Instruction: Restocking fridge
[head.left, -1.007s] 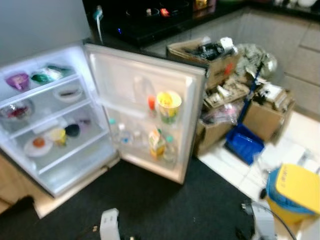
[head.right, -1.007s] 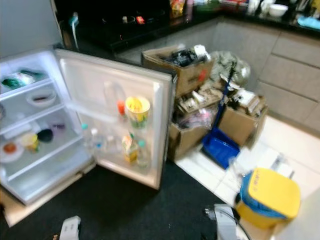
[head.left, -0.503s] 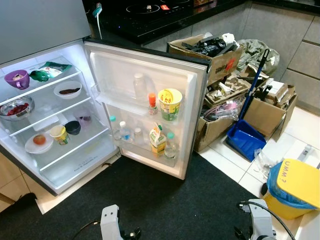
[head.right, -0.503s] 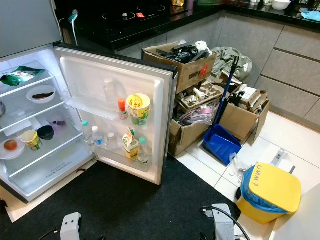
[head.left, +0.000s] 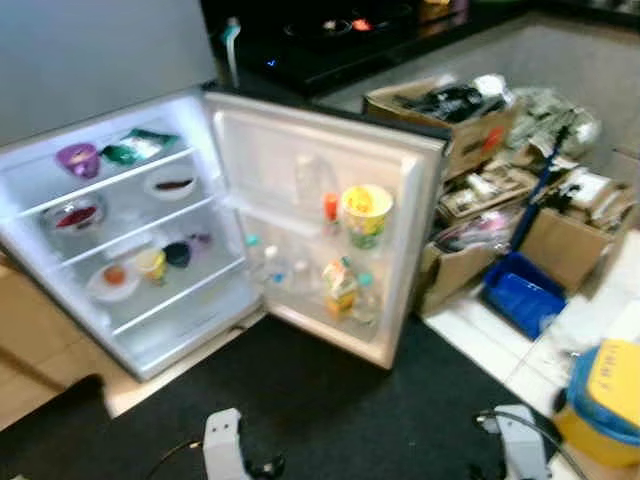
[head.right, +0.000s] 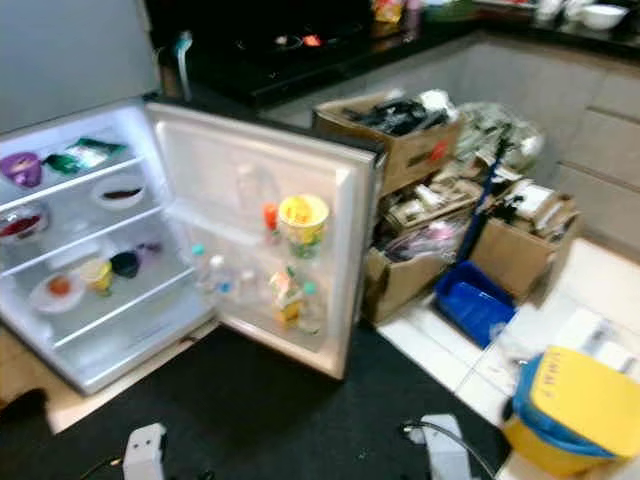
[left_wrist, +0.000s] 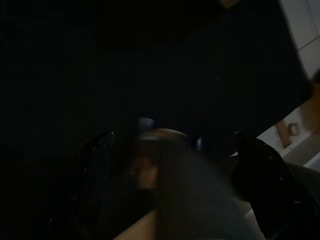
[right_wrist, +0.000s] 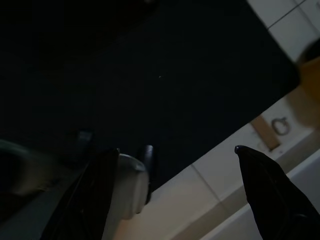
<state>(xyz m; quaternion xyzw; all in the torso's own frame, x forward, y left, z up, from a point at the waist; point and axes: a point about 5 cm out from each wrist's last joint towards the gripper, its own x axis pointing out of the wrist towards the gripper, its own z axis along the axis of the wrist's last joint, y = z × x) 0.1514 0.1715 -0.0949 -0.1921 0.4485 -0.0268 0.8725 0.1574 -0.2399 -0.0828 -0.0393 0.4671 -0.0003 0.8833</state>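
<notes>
You face the open fridge (head.left: 130, 250), its white interior lit, its clear shelves carrying bowls and plates. Its door (head.left: 320, 220) stands swung wide, smooth white plastic, with a yellow round cup (head.left: 366, 212), a small carton (head.left: 338, 287) and clear bottles in the door racks; the labels are too blurred to read. A dark, matte mat (head.left: 330, 410) covers the floor before it. Brown cardboard boxes (head.left: 450, 130) sit right of the door, beside a blue plastic dustpan (head.left: 520, 295) and a yellow-lidded bin (head.right: 565, 410). Your left gripper (left_wrist: 175, 190) and right gripper (right_wrist: 175, 195) hang low over the mat, black fingers spread apart, nothing between them.
</notes>
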